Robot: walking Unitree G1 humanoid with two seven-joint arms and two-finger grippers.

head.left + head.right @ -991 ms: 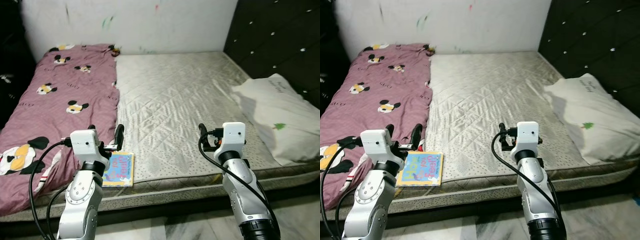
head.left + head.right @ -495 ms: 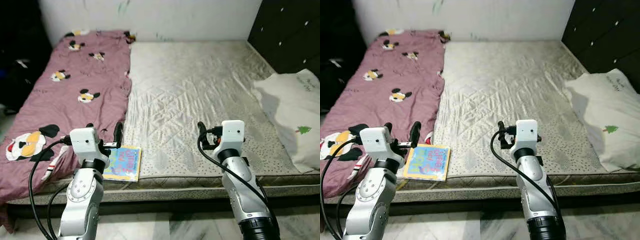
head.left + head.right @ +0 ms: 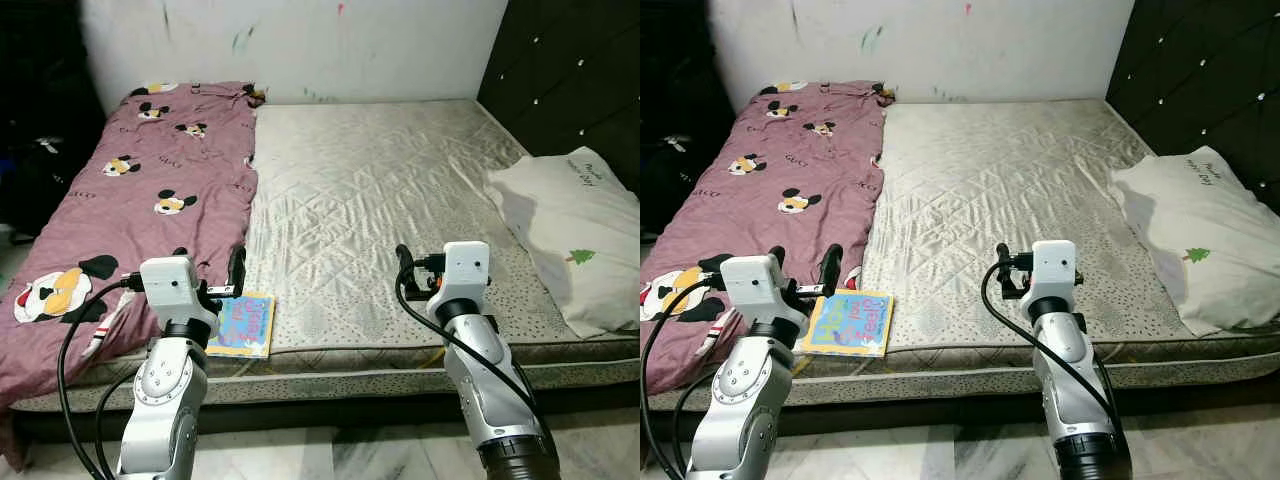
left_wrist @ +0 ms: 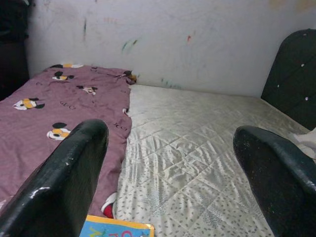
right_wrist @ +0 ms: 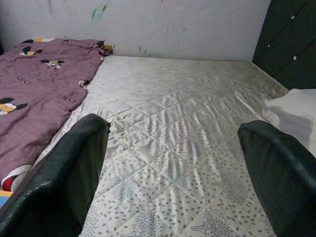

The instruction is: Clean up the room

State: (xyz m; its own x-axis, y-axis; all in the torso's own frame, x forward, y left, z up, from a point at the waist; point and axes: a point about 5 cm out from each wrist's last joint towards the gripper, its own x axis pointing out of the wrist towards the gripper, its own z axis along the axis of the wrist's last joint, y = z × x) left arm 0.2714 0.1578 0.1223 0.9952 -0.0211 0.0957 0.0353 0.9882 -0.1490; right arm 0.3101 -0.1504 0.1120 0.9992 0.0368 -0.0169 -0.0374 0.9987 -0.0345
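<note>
A colourful children's book [image 3: 243, 324] lies flat at the front edge of the pale quilted mattress [image 3: 370, 190], beside a mauve blanket [image 3: 150, 200] printed with cartoon mice. A white pillow [image 3: 570, 225] rests at the mattress's right side. My left gripper [image 3: 209, 262] hangs open just above and to the left of the book, whose top edge shows under it [image 4: 118, 229]. My right gripper [image 5: 173, 168] is open over the bare mattress near the front edge, one black finger [image 3: 403, 262] showing beside its wrist housing. Neither holds anything.
A dark padded headboard [image 3: 570, 80] runs along the right, behind the pillow. A white scribbled wall [image 3: 300, 40] closes the far side. Dark clutter [image 3: 40, 150] stands left of the bed. Marble floor [image 3: 350, 455] lies between me and the bed frame.
The whole picture has shifted sideways and back as the camera moved. Both arms keep the same pose with fingers open, and the book, blanket and pillow lie where they were.
</note>
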